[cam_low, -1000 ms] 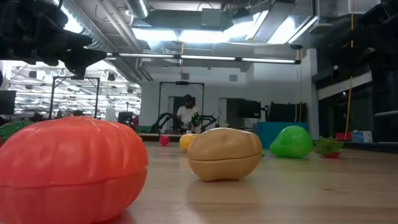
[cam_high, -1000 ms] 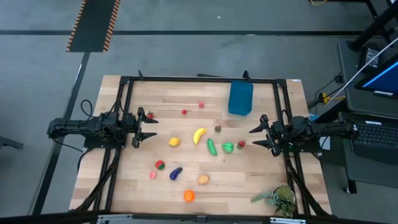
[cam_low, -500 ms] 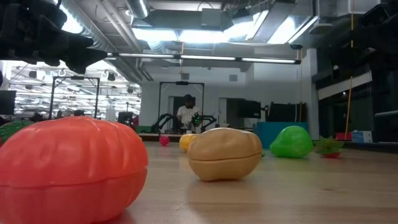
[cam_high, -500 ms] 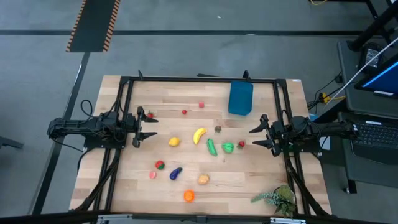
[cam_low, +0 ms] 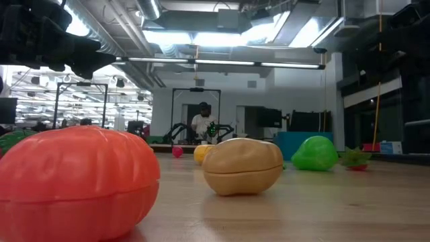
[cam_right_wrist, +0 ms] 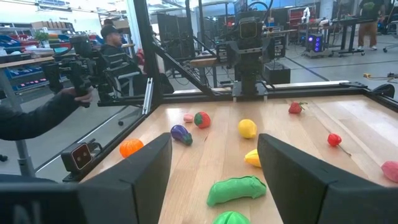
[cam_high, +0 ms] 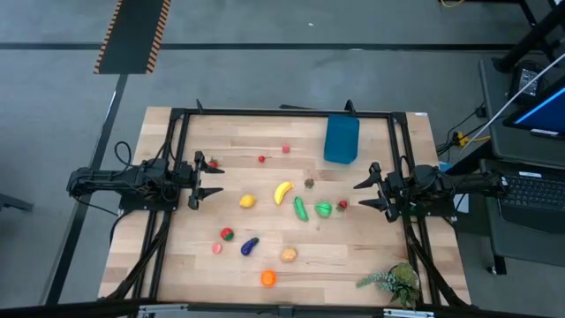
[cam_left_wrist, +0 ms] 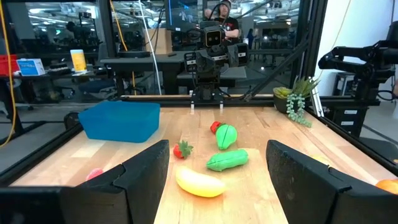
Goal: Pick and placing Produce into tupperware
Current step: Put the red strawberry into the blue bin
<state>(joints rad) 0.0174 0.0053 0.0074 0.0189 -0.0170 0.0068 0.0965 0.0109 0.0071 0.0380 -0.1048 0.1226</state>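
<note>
Nothing has shifted since a second ago; both arms sit as they were. The left gripper (cam_high: 210, 179) hovers at the table's (cam_high: 371, 265) left edge, fingers spread apart and holding nothing. The right gripper (cam_high: 363, 193) mirrors it at the right edge, fingers likewise apart and empty.

Taking the yellow banana (cam_high: 282, 192) as the centre point: the green cucumber (cam_high: 300, 208) lies just beside it toward the right gripper, with a round green piece (cam_high: 324, 209) next along. A yellow lemon (cam_high: 247, 201) sits near it toward the left gripper. The blue tupperware (cam_high: 342, 139) stands well apart from the banana, by the table's far edge. The purple eggplant (cam_high: 250, 246) and orange piece (cam_high: 267, 278) lie toward the near edge.
</note>
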